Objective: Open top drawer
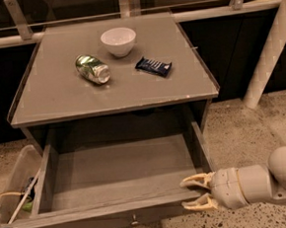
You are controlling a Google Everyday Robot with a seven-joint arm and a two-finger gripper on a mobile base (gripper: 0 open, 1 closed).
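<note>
Top drawer [106,212] stands pulled well out of the grey cabinet [131,94], its bare floor showing and its front board running away from the gripper's tips, with the small round knob [135,218] further along that board, well apart from the hand. The gripper [198,194] slants downward at the near end of the front board, its two pale fingers [193,180] parted, one above and one below the board's top edge; whether they press on the wood I cannot tell, and they carry nothing loose. The opening looks nearly or wholly done. To finish it well, any last pull should run straight out along the slides: a tug from this end tends to skew a wide front and bind it, so a slow, even draw is wise, stopping short of the end of travel. Up beyond the hand, on the cabinet top, sit a white bowl [118,40], a crushed green can [93,69] and a dark candy bar [153,66]. None of them is near the hand.
</note>
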